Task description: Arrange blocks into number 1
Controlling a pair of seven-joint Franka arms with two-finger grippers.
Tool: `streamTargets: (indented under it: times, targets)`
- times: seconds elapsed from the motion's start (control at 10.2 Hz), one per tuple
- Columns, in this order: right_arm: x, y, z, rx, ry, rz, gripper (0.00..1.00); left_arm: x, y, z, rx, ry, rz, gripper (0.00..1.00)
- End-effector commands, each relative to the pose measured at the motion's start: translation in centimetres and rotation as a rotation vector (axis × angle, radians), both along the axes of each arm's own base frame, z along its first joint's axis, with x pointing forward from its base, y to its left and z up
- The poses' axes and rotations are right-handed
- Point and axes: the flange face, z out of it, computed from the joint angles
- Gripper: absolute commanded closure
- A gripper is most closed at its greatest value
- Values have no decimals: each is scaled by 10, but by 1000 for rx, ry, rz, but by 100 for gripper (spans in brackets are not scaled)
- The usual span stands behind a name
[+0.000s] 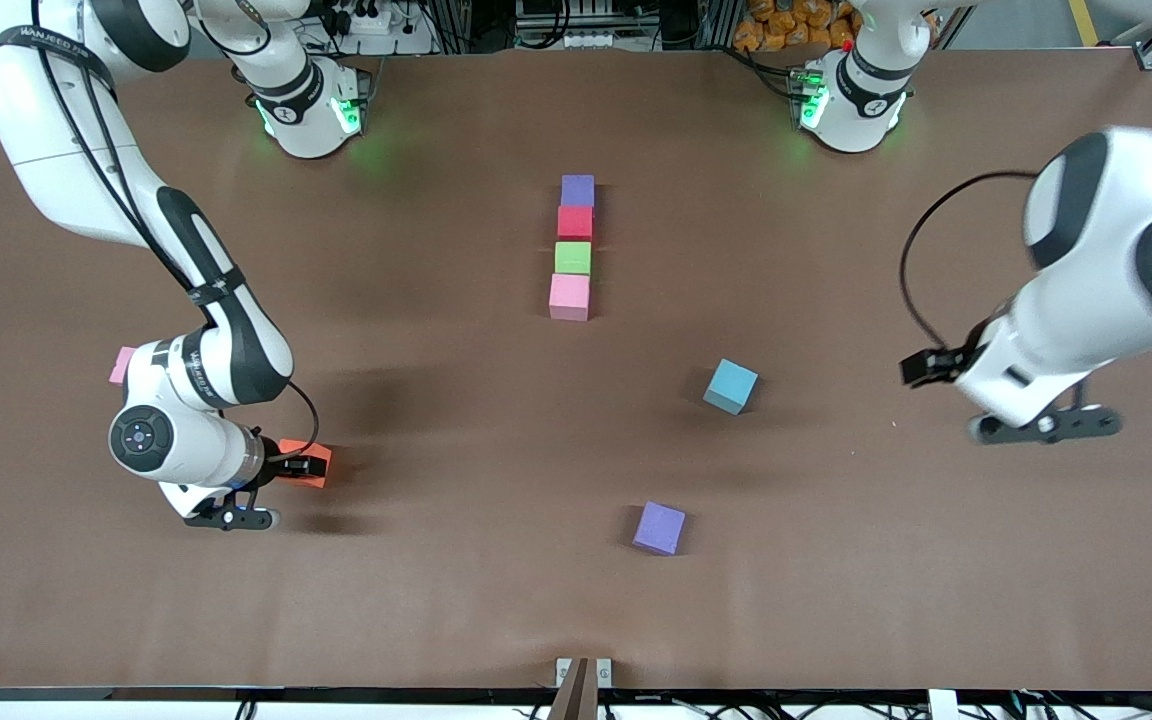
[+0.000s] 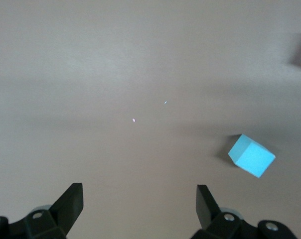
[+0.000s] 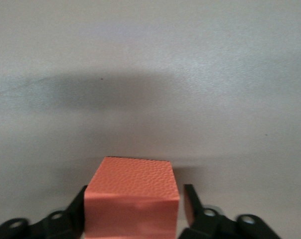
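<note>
Small pink block (image 1: 122, 365): on the table (image 1: 456, 600) at the right arm's end, mostly hidden by the right arm's wrist; only one corner shows.

Right claw (image 3: 134, 211): down at table level near the right arm's end, straddling the orange block. The jaws are nearly wide open. One finger lies against the block's side, and the other finger (image 3: 191, 201) stands just beside it with a thin dark gap. Nothing is clamped.

Orange block (image 1: 320, 452): resting on the table between the right claw's fingers, nearer to the front camera than the small pink block.

Block column: four blocks in a straight line at mid-table, each touching or just beside the next. The purple block (image 1: 578, 190) is farthest from the front camera. Then come the red block (image 1: 575, 222), the green block (image 1: 573, 258) and the pink block (image 1: 569, 297), which is nearest to the camera.

Second purple block (image 1: 659, 528): alone, turned slightly askew, well apart from the column and nearer to the front camera.

Light blue block (image 1: 731, 386): alone, turned askew, between the column and the second purple block in depth, toward the left arm's end. It also shows in the left wrist view.

Left claw (image 2: 139, 199): waiting above bare table toward the left arm's end, jaws wide, holding nothing.
</note>
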Motion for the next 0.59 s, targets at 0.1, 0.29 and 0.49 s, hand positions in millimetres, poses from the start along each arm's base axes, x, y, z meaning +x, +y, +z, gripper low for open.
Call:
streamTargets:
  times: [0.1, 0.29, 0.49]
  targets:
    - [1, 52, 19, 1, -17, 0, 100, -56, 10, 95, -49, -67, -89, 0]
    - [-13, 134, 30, -8, -28, -63, 100, -76, 5, 125, -36, -109, -116, 0]
    - [-34, 221, 46, -2, -59, -119, 100, -85, 7, 129, -7, -81, -133, 0]
